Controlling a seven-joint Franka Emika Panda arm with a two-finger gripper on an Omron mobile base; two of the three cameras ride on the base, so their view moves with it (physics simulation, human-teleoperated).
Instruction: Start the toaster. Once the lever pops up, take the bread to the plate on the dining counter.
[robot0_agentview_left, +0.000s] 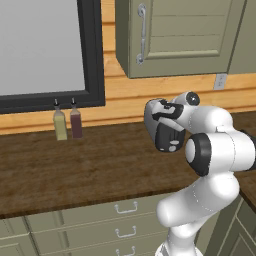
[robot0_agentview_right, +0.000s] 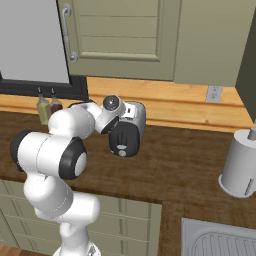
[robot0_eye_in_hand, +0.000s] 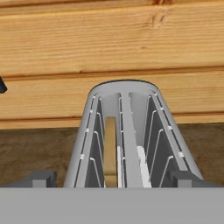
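Wood-grain counter (robot0_agentview_left: 75, 165) runs dark brown along a wall of honey-coloured planks, with grey-green handled drawers (robot0_agentview_left: 125, 207) under its front edge. Toward the counter's back left edge stand two slim bottles (robot0_agentview_left: 68, 123), one yellowish, one dark red, below a black-framed window (robot0_agentview_left: 47, 50). A panelled grey-green cabinet door (robot0_agentview_left: 185, 30) with a curved metal handle hangs above. The white arm folds over the middle of the counter, its glossy rounded links partly hiding the toaster in both base views. The right base view adds things to the right: a white wall outlet (robot0_agentview_right: 214, 93), a pale cylindrical paper towel roll (robot0_agentview_right: 240, 165) near the counter's right end, and the ribbed corner of a steel sink (robot0_agentview_right: 220, 240) at the front.

The hand view looks down into the toaster (robot0_eye_in_hand: 127, 131), a smooth grey shell with rounded end and two slots lined with thin wire guides. A tan bread (robot0_eye_in_hand: 110, 151) slice sits upright in the left slot. The gripper (robot0_eye_in_hand: 111, 179) hovers just above the toaster, its dark fingertips (robot0_eye_in_hand: 39, 178) spread wide apart on either side, holding nothing.
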